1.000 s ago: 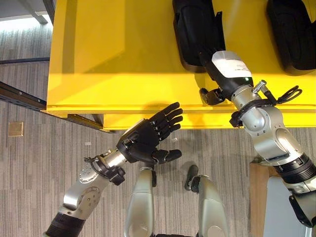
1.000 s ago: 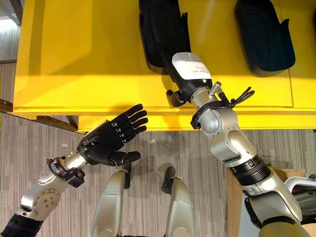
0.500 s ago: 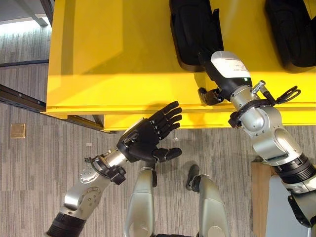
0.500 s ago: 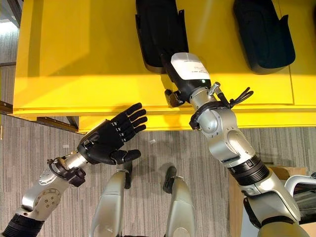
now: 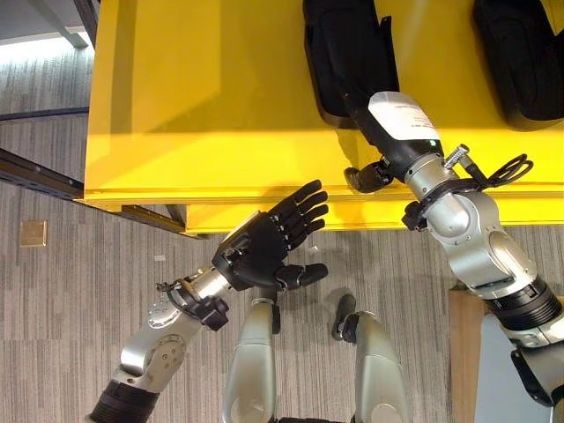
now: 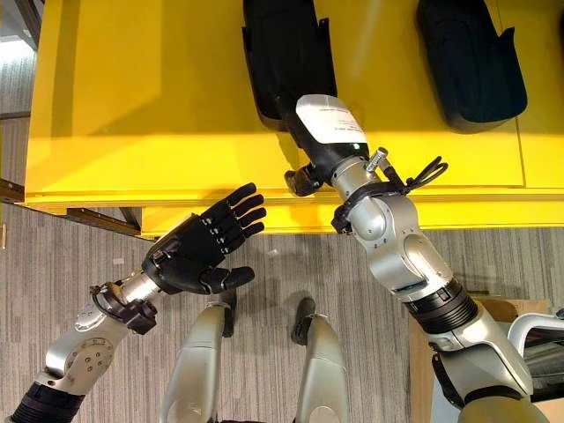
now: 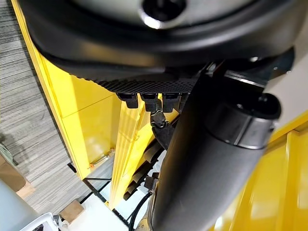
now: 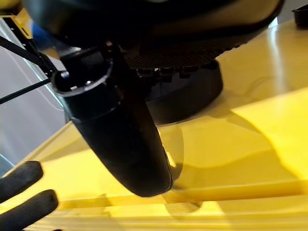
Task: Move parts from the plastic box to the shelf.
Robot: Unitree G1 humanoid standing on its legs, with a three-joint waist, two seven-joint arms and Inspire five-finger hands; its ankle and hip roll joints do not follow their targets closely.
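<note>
Two black moulded parts lie on the yellow shelf point(image 5: 203, 88): one point(image 5: 344, 44) near its middle, the other point(image 5: 520, 53) at the far right. My right hand point(image 5: 401, 123) reaches over the shelf's front edge. Its fingers point at the near end of the middle part and its thumb point(image 8: 120, 130) sticks out straight to the side. In the right wrist view that part point(image 8: 192, 96) rests on the shelf just past the fingers, and nothing is held. My left hand point(image 5: 256, 251) hovers open and empty over the floor, just below the shelf's front edge.
The shelf's front lip point(image 6: 264, 216) runs across between my two hands. A brown board point(image 5: 460, 352) and a pale container edge point(image 5: 498, 370) stand at the lower right. A dark rail point(image 5: 35, 172) crosses the carpet at the left.
My right hand has shifted slightly to the left along the shelf edge, its thumb with it. The left hand has barely moved.
</note>
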